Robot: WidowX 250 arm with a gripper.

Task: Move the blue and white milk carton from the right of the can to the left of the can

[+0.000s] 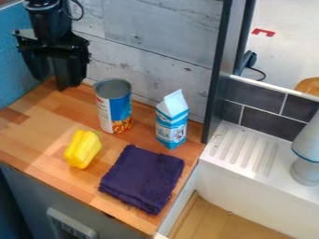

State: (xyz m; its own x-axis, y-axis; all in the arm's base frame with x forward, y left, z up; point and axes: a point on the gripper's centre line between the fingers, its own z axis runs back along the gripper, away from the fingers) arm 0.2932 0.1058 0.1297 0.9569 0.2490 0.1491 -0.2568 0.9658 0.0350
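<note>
"Where's the hand (52, 82)?"
"At ten o'clock from the can (114, 107), near it but apart, its fingers spread."
"And the can itself?"
"Upright on the wooden worktop (32, 140), near the plank wall (146, 60)."
"What's around it?"
"A blue-and-white carton (171, 126) stands at four o'clock, a folded purple cloth (143, 177) lies between five and six, and a yellow pepper (82, 149) at seven."
</note>
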